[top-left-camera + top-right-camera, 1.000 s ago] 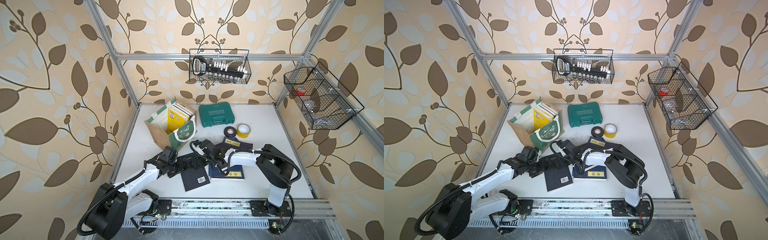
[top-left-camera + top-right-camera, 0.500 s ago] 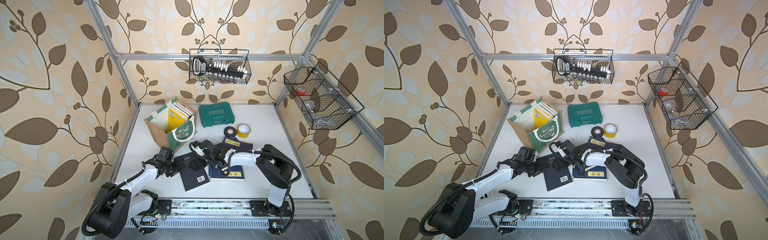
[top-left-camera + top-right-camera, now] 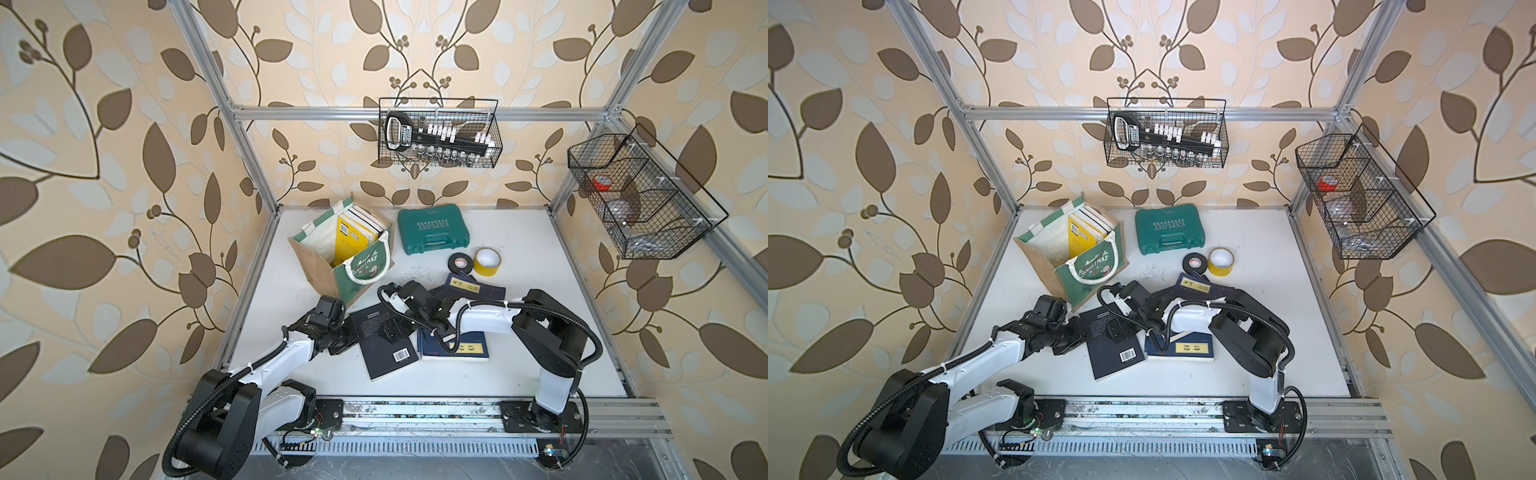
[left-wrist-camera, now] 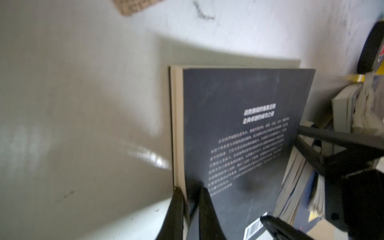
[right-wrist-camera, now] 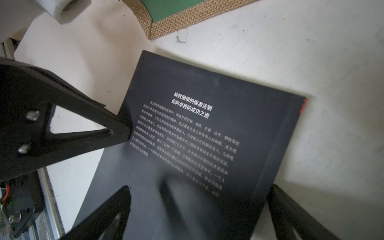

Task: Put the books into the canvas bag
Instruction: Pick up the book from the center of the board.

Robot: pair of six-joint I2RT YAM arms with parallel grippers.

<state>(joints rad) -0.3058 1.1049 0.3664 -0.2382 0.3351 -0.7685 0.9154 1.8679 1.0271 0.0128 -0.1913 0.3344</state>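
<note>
A dark navy book (image 3: 384,347) (image 3: 1113,351) lies back cover up, barcode showing, at the front of the table. My left gripper (image 3: 352,337) (image 4: 190,194) is shut on its page-side edge (image 4: 176,128). My right gripper (image 3: 391,330) (image 5: 200,190) stands open low over the same cover (image 5: 207,135). The canvas bag (image 3: 320,266) (image 3: 1042,259) stands open behind, with yellow books (image 3: 349,237) upright inside. A navy book with a yellow label (image 3: 461,350) lies beside the dark one. Another labelled book (image 3: 467,284) lies partly under the right arm.
A green tool case (image 3: 432,228) lies at the back. A black tape roll (image 3: 459,262) and a yellow tape roll (image 3: 487,262) sit next to it. Wire baskets hang on the back wall (image 3: 438,133) and the right wall (image 3: 640,195). The bag's corner (image 5: 166,27) is close to the book.
My left gripper has closed from wide open onto the dark book's edge. The right arm and the other books have not moved.
</note>
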